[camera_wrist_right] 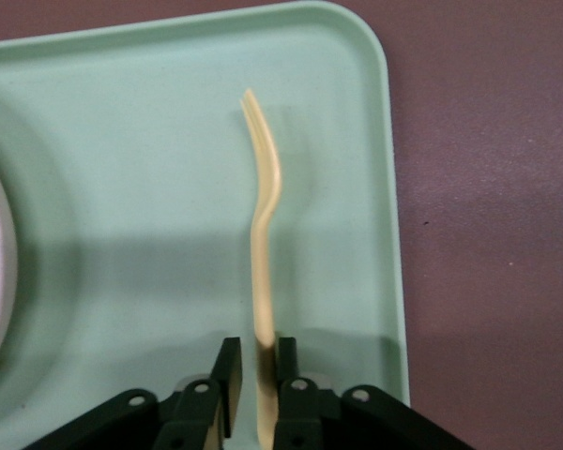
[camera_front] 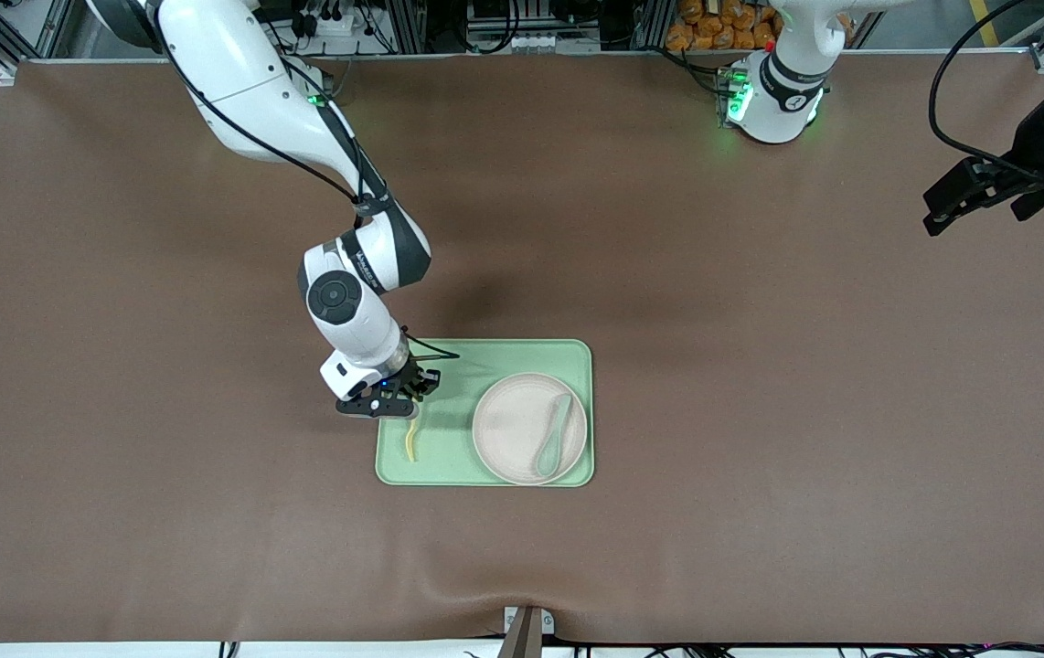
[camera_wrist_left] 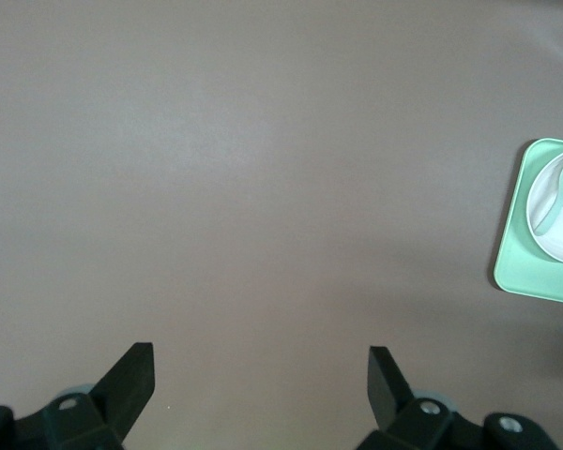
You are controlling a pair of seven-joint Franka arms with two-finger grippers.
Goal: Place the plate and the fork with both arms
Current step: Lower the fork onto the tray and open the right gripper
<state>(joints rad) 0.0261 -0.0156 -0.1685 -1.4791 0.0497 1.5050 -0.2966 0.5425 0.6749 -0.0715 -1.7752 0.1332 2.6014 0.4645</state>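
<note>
Watching my right gripper (camera_wrist_right: 253,394) release the fork (camera_wrist_right: 263,220) handle over the green tray (camera_front: 449,466) beside the plate (camera_front: 513,429); left gripper (camera_wrist_left: 261,380) waits, fingers spread.

Reading the clock from the front view, with twelve toward the arms' bases, the tray (camera_front: 504,356) sits mid-worktop (camera_front: 760,384) and holds everything that stands in the way. The plate (camera_front: 513,420) fills the tray's three o'clock half, and the spoon (camera_front: 554,439) lies on the plate. The fork (camera_front: 410,444) lies along the nine o'clock edge. The right hand (camera_front: 405,413) and its wrist hang low over the fork's twelve o'clock end, blocking entry from ten and eleven. A bare strip of tray runs between fork and plate, reachable from six. The left hand (camera_front: 933,219), jaws spread wide, hangs over bare worktop out at two o'clock, well apart from the tray.
</note>
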